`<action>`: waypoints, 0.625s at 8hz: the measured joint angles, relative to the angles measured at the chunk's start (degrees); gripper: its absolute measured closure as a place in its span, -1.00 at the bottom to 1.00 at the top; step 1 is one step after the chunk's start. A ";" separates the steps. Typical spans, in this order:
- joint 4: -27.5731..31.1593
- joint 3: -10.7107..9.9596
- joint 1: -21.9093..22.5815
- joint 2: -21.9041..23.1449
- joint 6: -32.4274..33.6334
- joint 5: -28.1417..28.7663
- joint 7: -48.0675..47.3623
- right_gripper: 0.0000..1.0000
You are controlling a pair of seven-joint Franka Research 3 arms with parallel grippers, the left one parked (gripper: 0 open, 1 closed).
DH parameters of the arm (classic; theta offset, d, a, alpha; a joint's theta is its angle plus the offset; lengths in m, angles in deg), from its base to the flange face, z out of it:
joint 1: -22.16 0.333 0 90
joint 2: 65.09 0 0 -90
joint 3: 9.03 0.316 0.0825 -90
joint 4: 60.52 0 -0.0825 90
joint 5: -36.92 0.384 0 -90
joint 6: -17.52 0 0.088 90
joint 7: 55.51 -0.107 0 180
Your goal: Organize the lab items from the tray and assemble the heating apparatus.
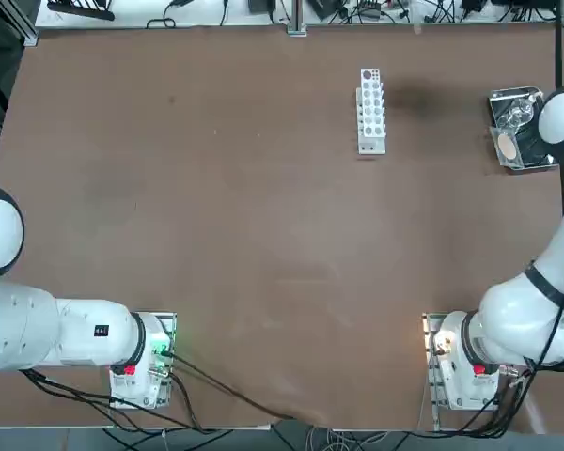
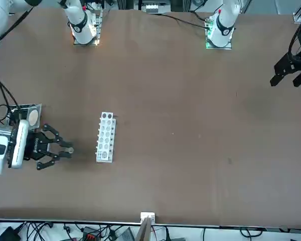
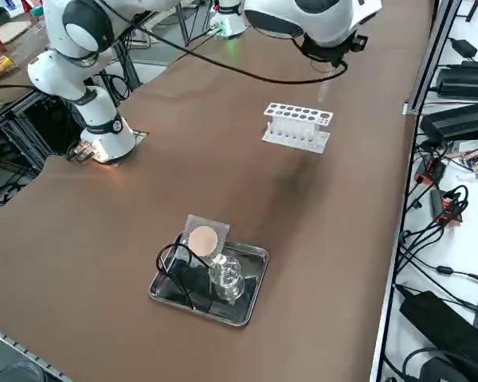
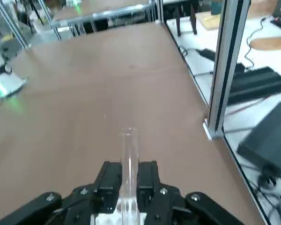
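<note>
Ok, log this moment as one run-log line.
right hand: shut on test tube | above table, near white rack | tray: mesh square, flask inside

Wide bare table [image 1: 216, 235] all around white holed rack [image 1: 371, 111]

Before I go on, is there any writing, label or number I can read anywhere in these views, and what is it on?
None can be read.
Parked left arm: a small dark label, too small to read.
White holed rack, metal tray, mesh square: no print shows.
Right gripper, shut on a clear glass tube: no marks show.
</note>
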 joint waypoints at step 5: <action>6.99 0.89 3.32 -0.77 -6.84 7.64 -0.55 0.55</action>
